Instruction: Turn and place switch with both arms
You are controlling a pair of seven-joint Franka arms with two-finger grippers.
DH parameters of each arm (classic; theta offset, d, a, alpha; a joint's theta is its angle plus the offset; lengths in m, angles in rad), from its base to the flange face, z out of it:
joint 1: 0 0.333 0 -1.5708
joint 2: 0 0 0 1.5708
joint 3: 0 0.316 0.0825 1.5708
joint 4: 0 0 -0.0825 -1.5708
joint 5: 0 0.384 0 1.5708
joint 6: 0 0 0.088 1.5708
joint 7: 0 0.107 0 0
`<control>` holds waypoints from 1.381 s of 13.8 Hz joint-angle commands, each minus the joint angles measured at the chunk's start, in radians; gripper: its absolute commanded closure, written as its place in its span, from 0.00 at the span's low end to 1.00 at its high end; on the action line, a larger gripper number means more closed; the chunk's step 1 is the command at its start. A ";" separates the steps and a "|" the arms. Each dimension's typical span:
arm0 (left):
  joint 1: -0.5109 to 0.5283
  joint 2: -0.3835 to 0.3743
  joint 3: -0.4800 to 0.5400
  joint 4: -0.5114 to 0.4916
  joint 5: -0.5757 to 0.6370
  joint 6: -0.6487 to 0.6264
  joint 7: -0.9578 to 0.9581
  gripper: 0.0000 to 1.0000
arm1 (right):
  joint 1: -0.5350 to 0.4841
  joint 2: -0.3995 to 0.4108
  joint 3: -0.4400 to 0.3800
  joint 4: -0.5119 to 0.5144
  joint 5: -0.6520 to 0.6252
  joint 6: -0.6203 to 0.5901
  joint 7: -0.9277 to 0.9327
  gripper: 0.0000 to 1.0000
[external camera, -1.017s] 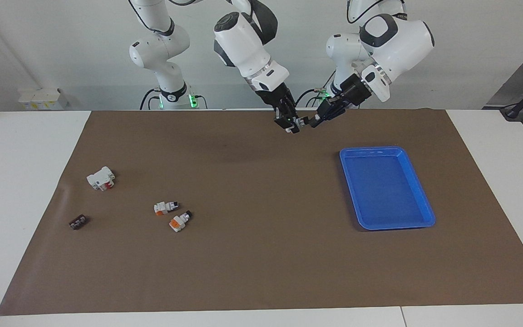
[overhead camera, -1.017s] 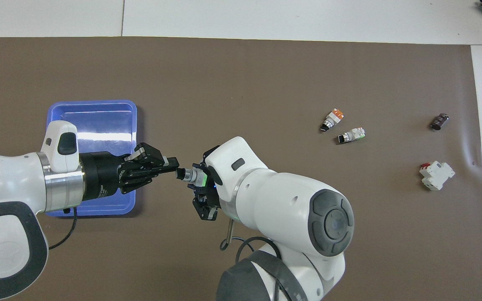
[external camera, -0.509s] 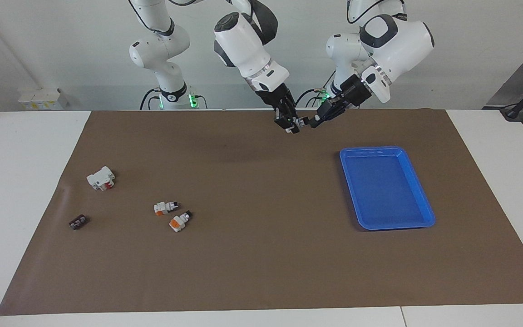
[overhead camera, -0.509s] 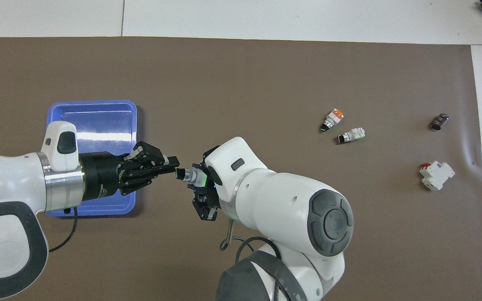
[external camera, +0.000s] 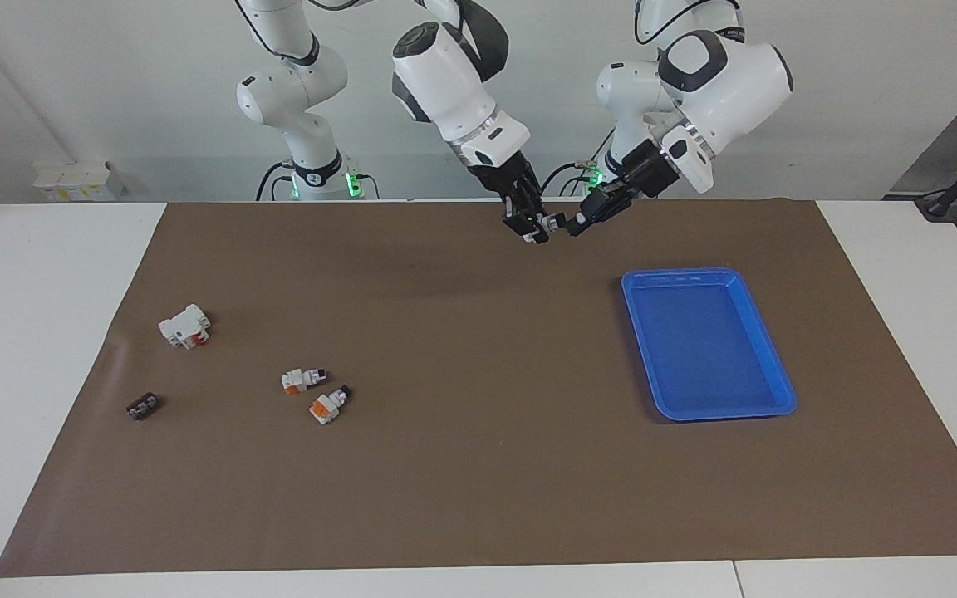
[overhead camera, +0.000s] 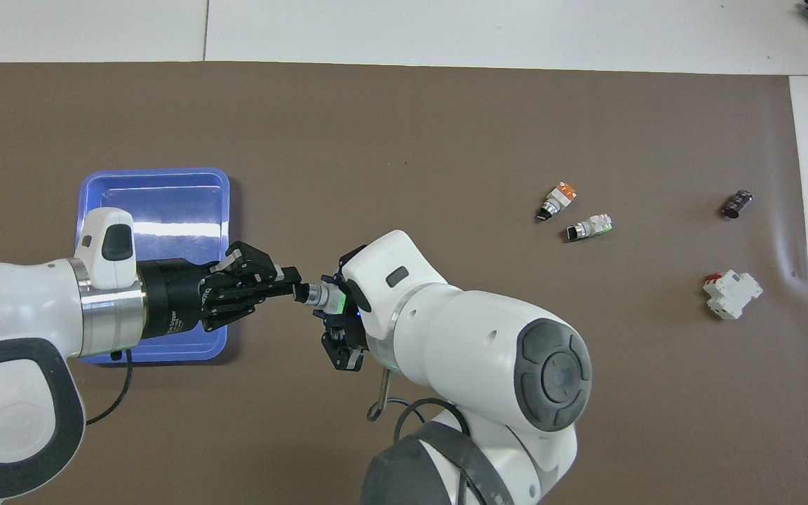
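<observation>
The switch (external camera: 554,223), small and white with a green block (overhead camera: 337,302) and a black knob, is held in the air between the two grippers. My right gripper (external camera: 534,229) is shut on its white body, also seen in the overhead view (overhead camera: 339,319). My left gripper (external camera: 578,223) meets it from the blue tray's side and is part open at the knob end (overhead camera: 299,293). Both hands hang over the brown mat at the robots' edge, beside the tray.
A blue tray (external camera: 782,390) lies toward the left arm's end, its rim (overhead camera: 155,172) showing above the left arm. Toward the right arm's end lie two switches with orange blocks (external camera: 305,379) (external camera: 329,405), a larger white block (external camera: 184,325) and a small black part (external camera: 143,406).
The left arm's wrist has turned slightly and its gripper has opened a little at the knob end. The right gripper and the switch have stayed in place.
</observation>
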 commanded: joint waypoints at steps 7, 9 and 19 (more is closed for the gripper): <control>0.001 -0.016 0.006 0.013 -0.005 -0.129 -0.025 0.86 | -0.003 0.005 0.006 0.012 0.006 0.007 0.014 1.00; 0.005 -0.016 0.006 0.014 0.002 -0.149 -0.025 0.90 | -0.003 0.005 0.006 0.012 0.006 0.007 0.016 1.00; 0.007 -0.018 0.001 0.024 0.012 -0.159 -0.212 1.00 | -0.003 0.004 0.012 0.013 0.006 0.008 0.016 1.00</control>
